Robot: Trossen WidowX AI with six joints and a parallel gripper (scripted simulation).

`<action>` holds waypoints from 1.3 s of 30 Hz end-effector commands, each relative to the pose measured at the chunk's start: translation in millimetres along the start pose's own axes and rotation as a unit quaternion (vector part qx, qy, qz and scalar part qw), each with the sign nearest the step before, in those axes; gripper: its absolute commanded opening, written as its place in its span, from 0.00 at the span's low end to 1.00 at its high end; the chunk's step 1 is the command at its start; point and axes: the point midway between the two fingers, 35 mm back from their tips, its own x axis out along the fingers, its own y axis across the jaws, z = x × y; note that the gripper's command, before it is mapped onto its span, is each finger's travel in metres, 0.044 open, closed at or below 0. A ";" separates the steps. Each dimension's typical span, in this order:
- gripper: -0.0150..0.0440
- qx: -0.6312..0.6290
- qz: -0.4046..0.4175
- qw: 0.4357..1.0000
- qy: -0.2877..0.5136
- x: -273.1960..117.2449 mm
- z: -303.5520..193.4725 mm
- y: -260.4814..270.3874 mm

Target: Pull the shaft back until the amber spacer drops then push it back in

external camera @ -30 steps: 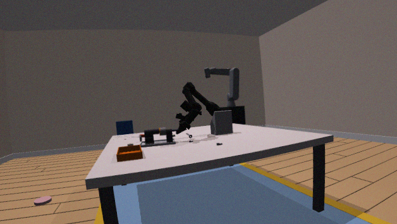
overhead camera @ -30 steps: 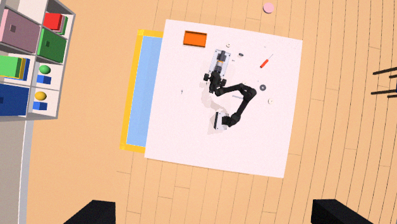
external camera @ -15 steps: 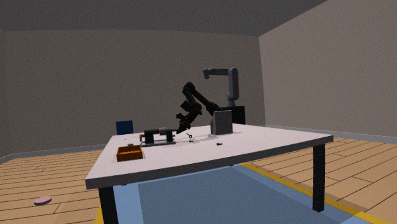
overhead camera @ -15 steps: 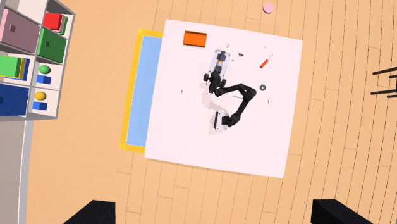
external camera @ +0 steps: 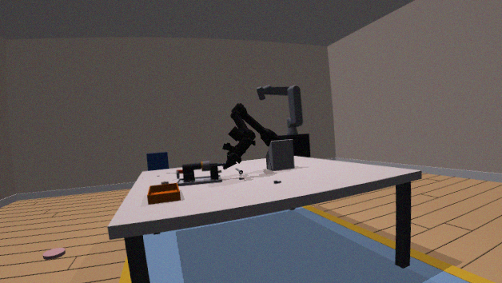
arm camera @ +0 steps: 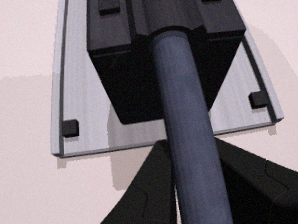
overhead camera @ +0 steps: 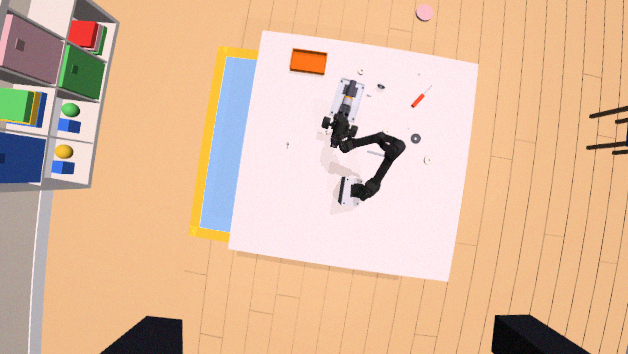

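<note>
Gripper [overhead camera: 344, 112] [external camera: 227, 167] [arm camera: 181, 147], one, has its two fingers clamped on one blue-grey shaft [arm camera: 187, 120], just outside the nearer of two black blocks [overhead camera: 345, 108] [external camera: 214, 172] [arm camera: 165, 75]. Beyond it, one amber spacer [overhead camera: 348, 97] [external camera: 205, 164] sits between the blocks, up off the table [overhead camera: 300, 200] [external camera: 320, 176]. Farther along stands the big housing block [overhead camera: 351, 89] [external camera: 188, 173]. Both blocks share one pale base plate [overhead camera: 335, 107] [arm camera: 90, 140]. Past them, one orange tray [overhead camera: 308, 62] [external camera: 164, 194] rests on the table; one pink disc [overhead camera: 424, 12] [external camera: 53, 253] lies on the floor.
</note>
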 end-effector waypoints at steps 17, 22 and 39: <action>0.25 0.000 -0.002 1.000 0.000 -2.3 -2.2 -0.6; 0.25 0.000 -0.002 1.000 0.000 -2.6 -2.5 -0.6; 0.25 0.000 -0.002 1.000 0.000 -3.8 -3.7 -0.6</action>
